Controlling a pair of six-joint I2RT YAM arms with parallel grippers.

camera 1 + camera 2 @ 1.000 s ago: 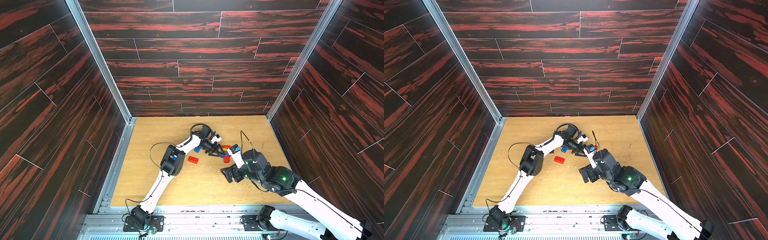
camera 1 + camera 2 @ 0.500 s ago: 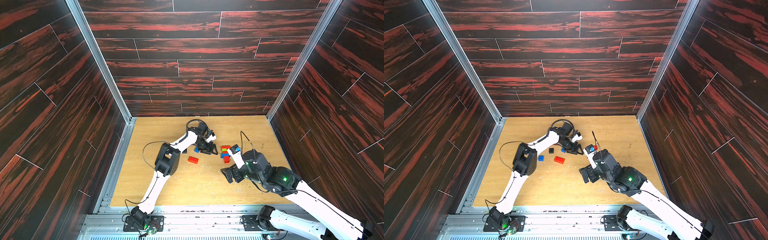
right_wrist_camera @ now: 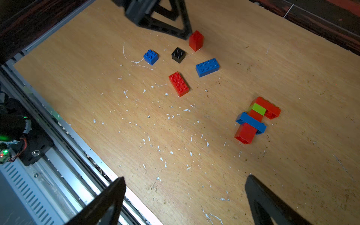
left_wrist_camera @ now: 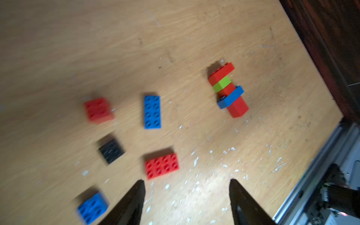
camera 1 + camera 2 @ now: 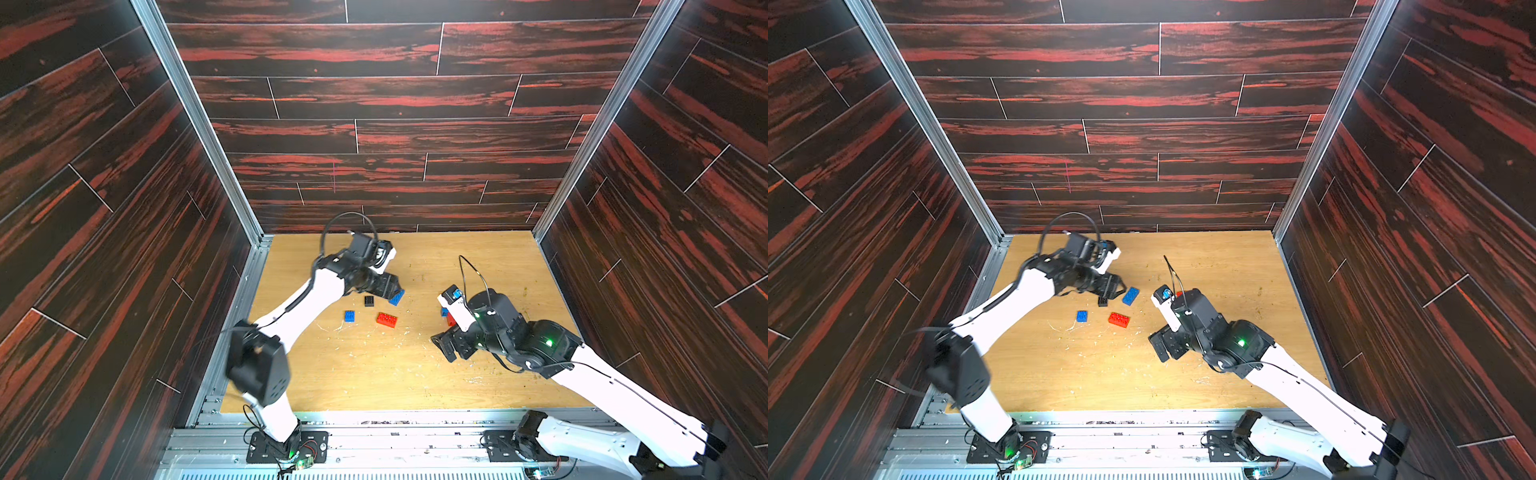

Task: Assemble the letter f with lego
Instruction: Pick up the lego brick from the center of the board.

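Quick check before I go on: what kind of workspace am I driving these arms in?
Probably a lab robot cell, not a home: dark wood-look panel walls on aluminium posts, a scuffed plywood table, and a metal mounting rail at its near edge.

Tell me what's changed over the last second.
The left gripper pulled back leftward from the stack, fingers spreading, holding nothing; the black brick and small blue brick are now uncovered. Right gripper shifted slightly left; stack and oblong red brick stayed put.
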